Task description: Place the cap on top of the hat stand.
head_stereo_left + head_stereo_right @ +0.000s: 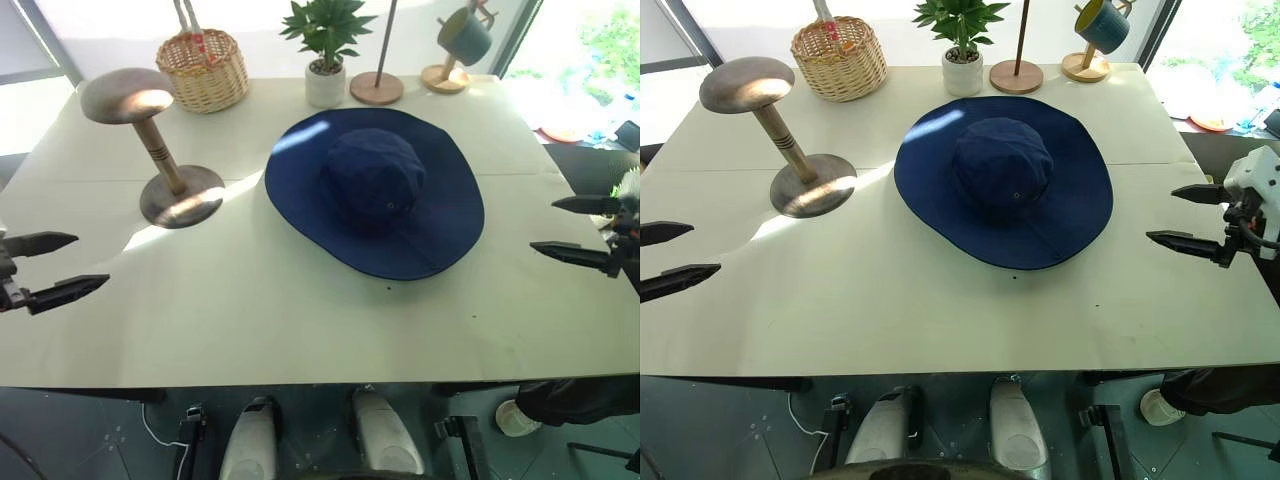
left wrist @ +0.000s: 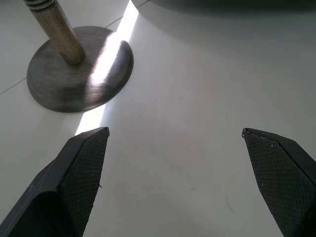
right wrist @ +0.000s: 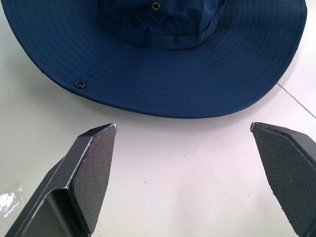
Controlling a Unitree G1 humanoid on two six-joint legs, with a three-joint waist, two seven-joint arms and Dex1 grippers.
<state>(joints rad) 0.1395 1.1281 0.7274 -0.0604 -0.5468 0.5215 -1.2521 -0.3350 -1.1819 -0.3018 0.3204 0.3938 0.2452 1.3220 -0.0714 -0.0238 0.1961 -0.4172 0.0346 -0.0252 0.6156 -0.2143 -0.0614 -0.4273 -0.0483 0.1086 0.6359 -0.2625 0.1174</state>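
The navy blue cap (image 1: 375, 190) lies flat, crown up, in the middle of the white table (image 1: 300, 310). To its left stands the brown wooden hat stand (image 1: 150, 140), its domed top bare. My left gripper (image 1: 70, 262) hovers open over the table's left edge, pointing toward the stand's round base (image 2: 79, 69). At the table's right edge my right gripper (image 1: 548, 226) is open, pointing at the cap's brim (image 3: 163, 74), a short gap away. Neither gripper holds anything.
Along the far edge stand a wicker basket (image 1: 205, 68), a small potted plant (image 1: 326, 45), a thin pole on a wooden disc (image 1: 378, 85) and a mug tree with a teal mug (image 1: 455, 45). A person's shoe (image 1: 515, 418) sits on the floor at the right.
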